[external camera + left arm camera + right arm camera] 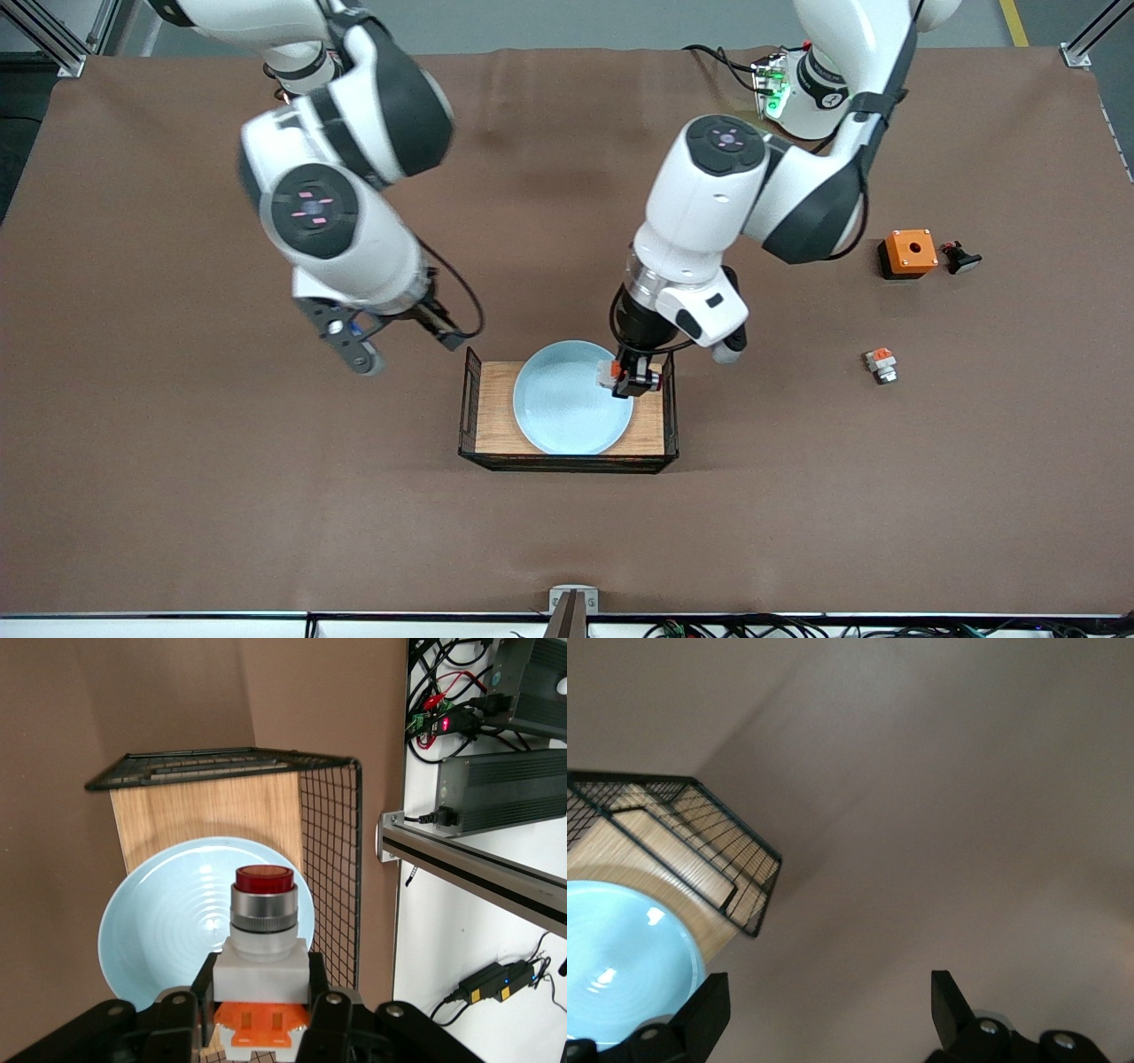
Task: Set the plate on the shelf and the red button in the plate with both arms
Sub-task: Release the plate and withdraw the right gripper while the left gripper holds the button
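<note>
Both arms up | L gripper (634, 379) clamps red button (262, 912) over plate (567, 403) rim in wire tray (469, 416) | R gripper (824, 1010) empty, fingers apart, over table nr tray, swinging away | risk: off-centre release, button tips/rolls off plate.

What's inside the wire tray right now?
The plate lies on the tray's wooden floor, covering most of it. The left end effector holds the red button over the plate.

no text, label, brand, number or sign can be read in any view.

Even overhead light, soft shadows; right arm (328, 208) motion-blurred.
</note>
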